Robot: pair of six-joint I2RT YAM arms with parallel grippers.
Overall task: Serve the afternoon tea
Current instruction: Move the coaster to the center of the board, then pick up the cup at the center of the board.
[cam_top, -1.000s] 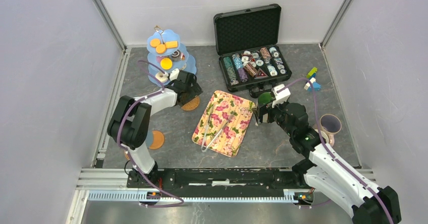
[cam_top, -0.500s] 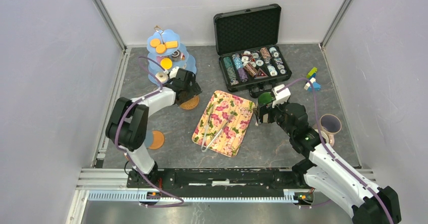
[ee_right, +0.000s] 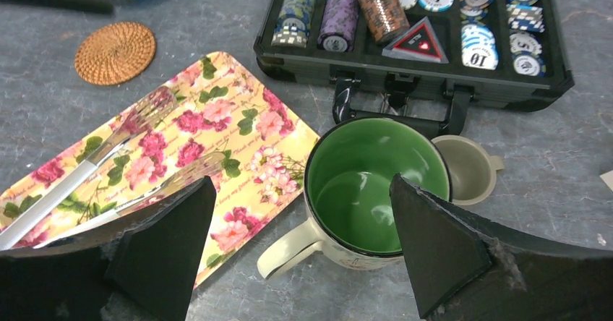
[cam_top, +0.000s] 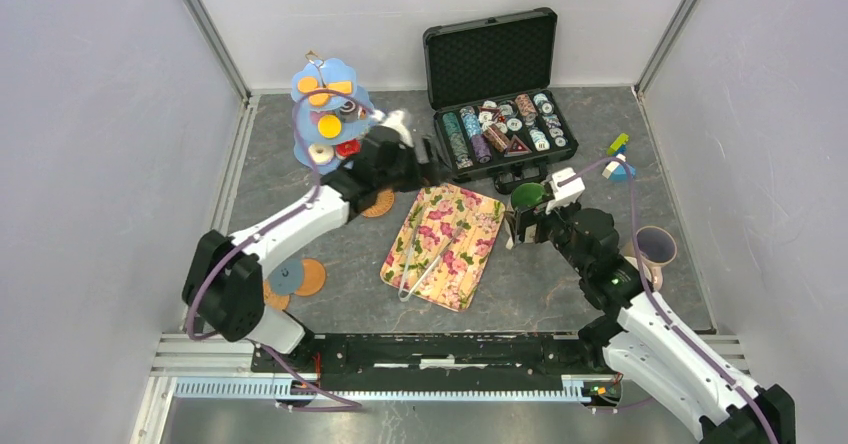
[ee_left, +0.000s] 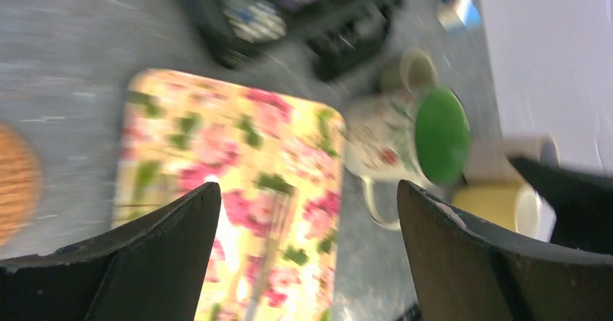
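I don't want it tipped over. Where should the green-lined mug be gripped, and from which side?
Probably its rim wall, from above: the green-lined mug stands upright, mouth open, so one jaw fits inside, one outside. Pick the rim stretch clear of its handle and the small beige cup beside it.
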